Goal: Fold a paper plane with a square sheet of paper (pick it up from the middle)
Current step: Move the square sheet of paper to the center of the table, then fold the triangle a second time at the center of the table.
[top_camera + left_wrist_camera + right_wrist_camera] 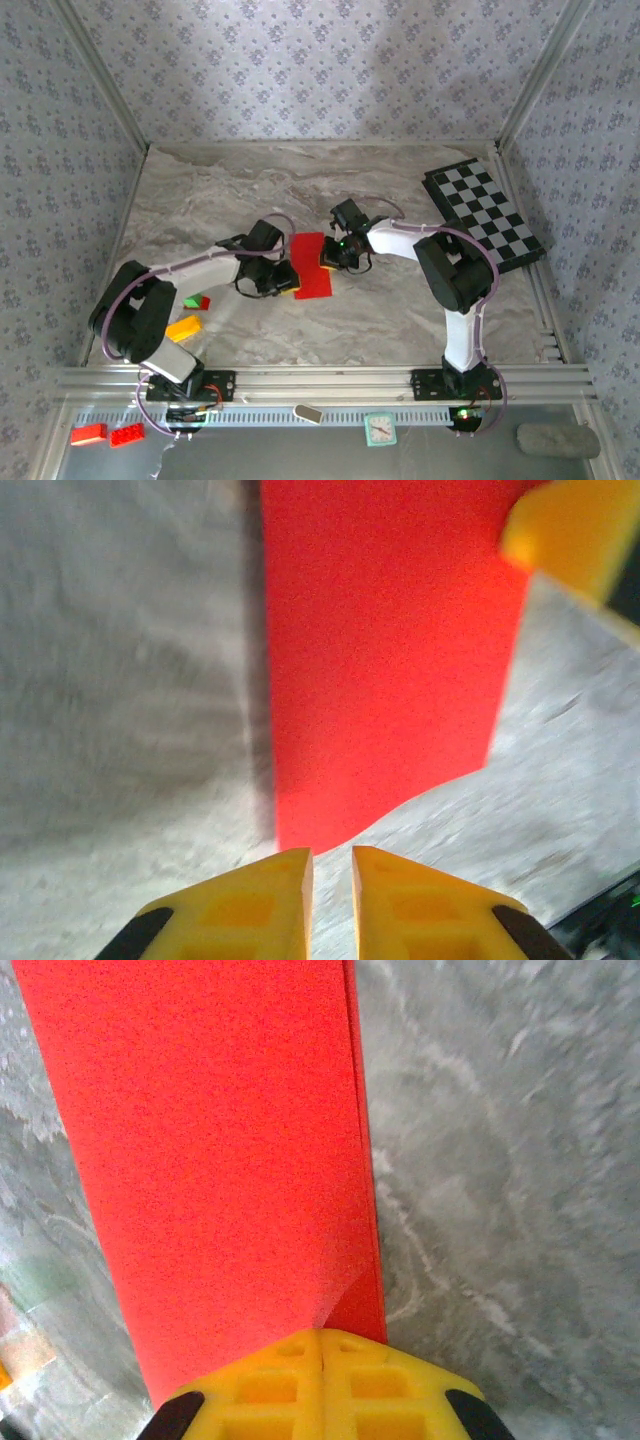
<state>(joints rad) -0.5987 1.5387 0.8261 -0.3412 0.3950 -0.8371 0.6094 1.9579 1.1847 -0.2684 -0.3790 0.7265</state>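
The marble tabletop (400, 320) carries the folded red paper (311, 262) at its middle, between the arms. The right hand (322, 1340) is closed, pinching the paper's edge. The left hand (331, 865), slightly parted, grips nothing, its tips just beside the paper.

No text, label, brand or number can be read in any of the views. The small teal clock (379, 429), at about six o'clock on the near rail, shows a pale dial, but its markings are too small to make out. The checkered board (485, 213), at two o'clock on the table, carries only black and white squares. The square sheet of paper (310, 265) shows a plain red face without print.
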